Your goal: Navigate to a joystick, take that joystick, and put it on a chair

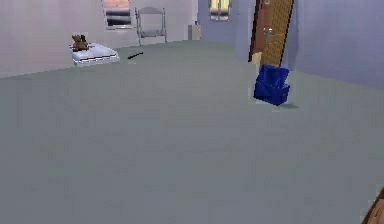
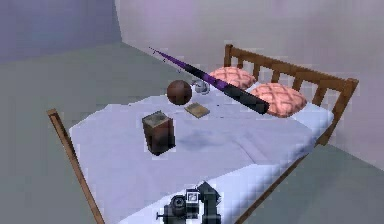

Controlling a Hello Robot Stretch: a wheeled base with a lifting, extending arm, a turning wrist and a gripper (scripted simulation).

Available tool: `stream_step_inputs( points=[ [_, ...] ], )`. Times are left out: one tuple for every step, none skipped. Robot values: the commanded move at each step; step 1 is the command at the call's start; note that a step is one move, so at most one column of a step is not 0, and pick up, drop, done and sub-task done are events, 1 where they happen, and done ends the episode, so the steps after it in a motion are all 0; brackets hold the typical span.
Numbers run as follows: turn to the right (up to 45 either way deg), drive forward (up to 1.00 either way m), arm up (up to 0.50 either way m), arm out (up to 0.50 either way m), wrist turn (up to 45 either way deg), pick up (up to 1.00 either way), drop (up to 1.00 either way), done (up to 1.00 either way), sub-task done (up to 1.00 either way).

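In the arm side view a bed [image 2: 120, 150] with a pale sheet and a wooden frame carries several things. A brown ball [image 2: 179, 92] lies near a long dark purple bat [image 2: 215, 82]. A small brown box [image 2: 157, 133] stands upright at mid-bed. A small pale thing [image 2: 201, 87] and a flat tan thing [image 2: 199, 110] lie beside the ball; none has a clear joystick shape. My gripper [image 2: 190, 207] shows as a dark body with white marks at the bottom edge, with the sheet behind it. I cannot tell whether it holds anything. A blue boxy seat [image 1: 272, 84] stands in the forward view.
Two pink pillows [image 2: 255, 88] lean at the slatted headboard [image 2: 300, 75]. Ahead lies open grey floor [image 1: 150, 130]. A brown door [image 1: 272, 30] is behind the blue seat. A low white mattress [image 1: 95, 57] with a brown thing, a thin dark stick [image 1: 135, 56] and a metal rack [image 1: 150, 25] stand far off.
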Motion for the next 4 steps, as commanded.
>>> stream_step_inputs(
  points=[
    [0.0, 0.0, 0.0, 0.0, 45.0, 0.0, 0.0, 0.0, 0.0],
    [0.0, 0.0, 0.0, 0.0, 45.0, 0.0, 0.0, 0.0, 0.0],
    [0.0, 0.0, 0.0, 0.0, 45.0, 0.0, 0.0, 0.0, 0.0],
    [0.0, 0.0, 0.0, 0.0, 21.0, 0.0, 0.0, 0.0, 0.0]
  ],
)
